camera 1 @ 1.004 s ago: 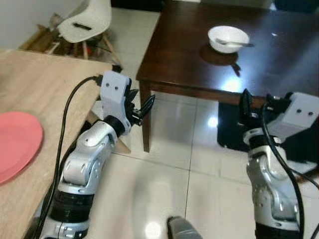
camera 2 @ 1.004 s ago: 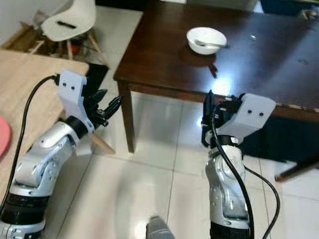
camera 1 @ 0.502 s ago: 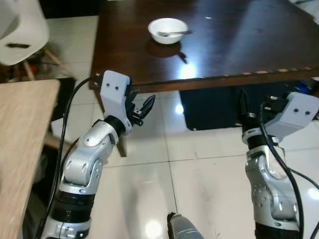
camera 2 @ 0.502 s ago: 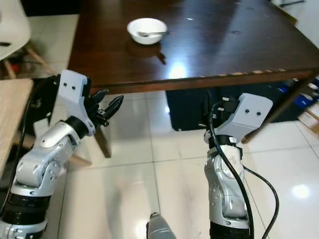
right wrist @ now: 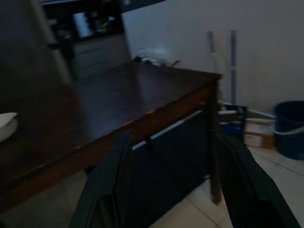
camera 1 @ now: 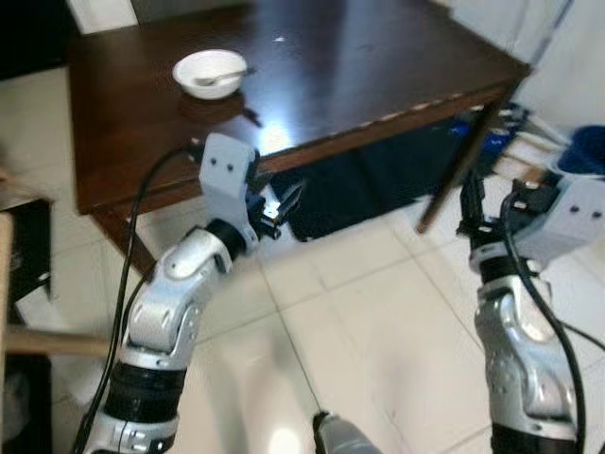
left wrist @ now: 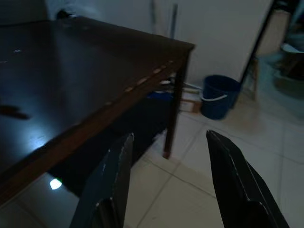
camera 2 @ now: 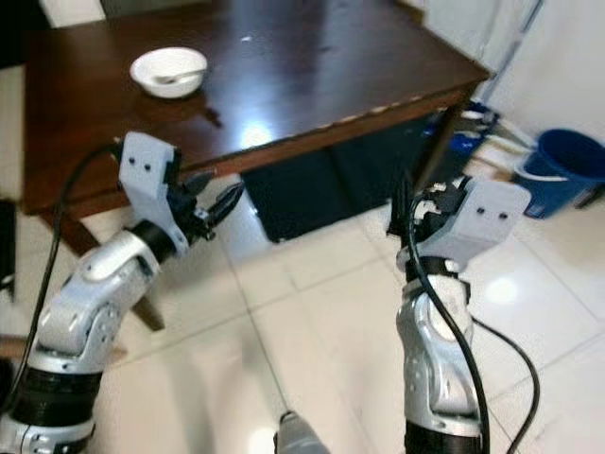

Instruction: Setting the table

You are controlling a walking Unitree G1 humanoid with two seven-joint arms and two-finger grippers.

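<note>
Hovering empty before the dark desk: left hand and right hand, fingers spread wide (nothing gripped). White bowl with spoon sat far back on it.

A dark wooden table spans the upper half of the frame, its top open apart from a white bowl at upper left. Beneath it a black mass blocks the gap between the legs. A blue bucket stands at the right edge. Pale tiled floor lies open across the lower centre.
</note>
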